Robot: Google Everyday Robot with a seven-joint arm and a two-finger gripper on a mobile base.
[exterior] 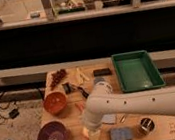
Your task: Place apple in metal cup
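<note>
Apple (84, 131): located at the front-left part of the surface (165, 133), showing only as a small orange-yellow patch directly under the end of the white arm (138, 105). It lies between the purple bowl (53, 137) and the blue-grey pad (121, 134), and touches or overlaps a pale translucent cup (95, 136); which of the two cannot be told.

Hand (91, 132): positioned above the level of the apple, pointing down, and largely covered by the wrist of the arm. Whether it is apart, together or clamped on the fruit cannot be told. Whether the apple rests on the surface or is lifted clear cannot be told either.

Metal cup (147, 125): stands upright near the front-right edge, well apart from the apple, with the pad between them. Its dark interior shows no fruit.

Other items noted: orange bowl (55, 102) behind the purple one, green tray (137, 70) at the rear right.

Assessment: the task is at an early stage. The arm is over the apple; whether the fruit is yet grasped or lifted cannot be told. Carrying rightward over the pad, and release into the metal cup remain outstanding.
</note>
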